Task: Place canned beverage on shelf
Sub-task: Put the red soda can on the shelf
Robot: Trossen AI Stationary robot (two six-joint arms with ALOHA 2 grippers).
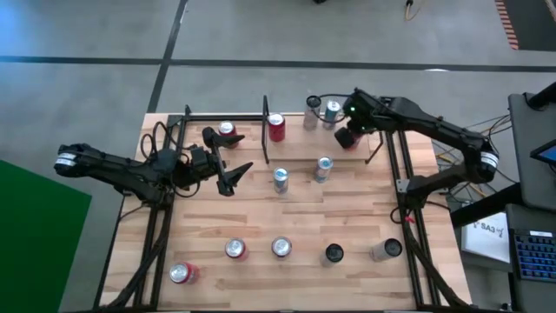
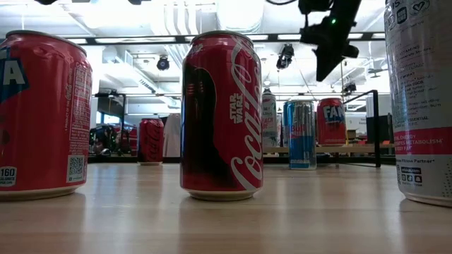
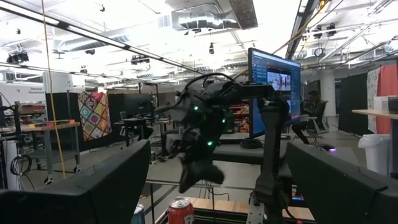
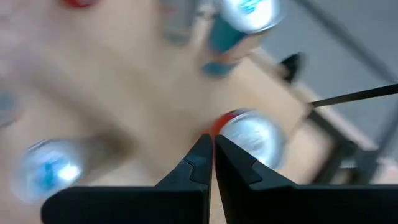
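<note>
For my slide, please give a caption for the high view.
Right tool shut above a red can on the shelf; left tool open.

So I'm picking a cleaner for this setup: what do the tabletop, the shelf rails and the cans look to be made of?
The tabletop looks like light wood planks with a smooth, slightly glossy finish: seams show and the cans reflect faintly. The shelf rails look like thin matte black metal, though painted rod is a guess. The Coca-Cola can looks like printed aluminium with a glossy coat and a bare silvery rim.
</note>
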